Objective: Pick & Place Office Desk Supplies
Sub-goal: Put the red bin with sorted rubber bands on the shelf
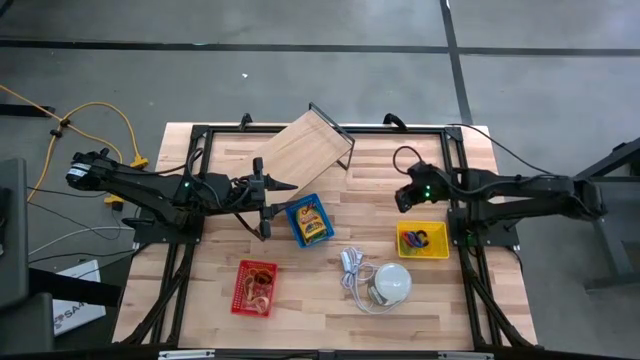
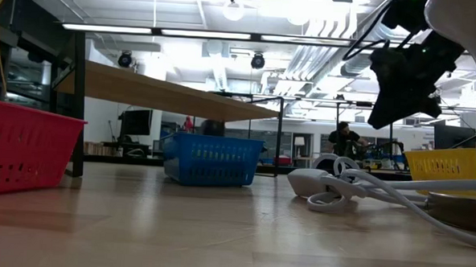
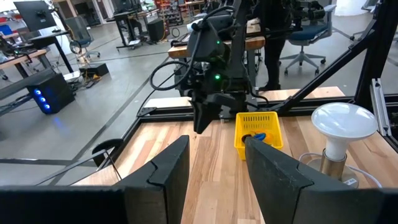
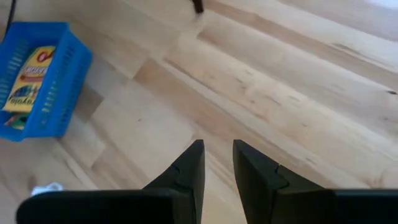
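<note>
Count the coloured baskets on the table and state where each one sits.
3. Red basket near the table's front left; blue basket in the middle, beside the left gripper; yellow basket on the right, under the right gripper. None seems hidden.

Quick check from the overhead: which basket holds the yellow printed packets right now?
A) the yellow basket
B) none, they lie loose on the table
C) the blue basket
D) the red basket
C: in the high view the yellow printed packets lie inside the blue basket at mid-table; the right wrist view shows them there too, while the red basket holds tan rubber bands.
</note>
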`<state>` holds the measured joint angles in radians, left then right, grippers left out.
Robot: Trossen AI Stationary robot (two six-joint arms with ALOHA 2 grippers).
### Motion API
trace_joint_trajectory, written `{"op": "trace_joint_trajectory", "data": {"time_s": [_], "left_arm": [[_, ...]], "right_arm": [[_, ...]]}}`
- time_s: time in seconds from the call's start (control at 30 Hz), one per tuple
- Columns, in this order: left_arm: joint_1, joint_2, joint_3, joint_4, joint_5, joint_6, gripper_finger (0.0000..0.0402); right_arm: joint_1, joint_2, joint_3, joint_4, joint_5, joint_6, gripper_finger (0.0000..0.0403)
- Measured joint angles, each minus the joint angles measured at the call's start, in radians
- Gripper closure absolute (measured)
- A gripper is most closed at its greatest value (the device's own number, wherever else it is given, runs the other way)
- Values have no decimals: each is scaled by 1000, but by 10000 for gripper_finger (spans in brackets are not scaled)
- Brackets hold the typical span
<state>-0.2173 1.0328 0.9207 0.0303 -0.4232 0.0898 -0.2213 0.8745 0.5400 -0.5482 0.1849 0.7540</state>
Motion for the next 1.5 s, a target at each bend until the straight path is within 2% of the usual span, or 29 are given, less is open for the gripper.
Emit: {"op": "trace_joint_trajectory", "data": {"time_s": [1.0,1.33,1.5], "left_arm": [[0,0,0,0,0,-1,252],[-9,0,0,-4,0,-125,252],[-38,0,0,-65,-1,-173,252]], "right_arm": [[-23,0,0,1,-4,0,332],[-23,0,0,1,-4,0,332],[-23,0,0,1,-4,1,332]]}}
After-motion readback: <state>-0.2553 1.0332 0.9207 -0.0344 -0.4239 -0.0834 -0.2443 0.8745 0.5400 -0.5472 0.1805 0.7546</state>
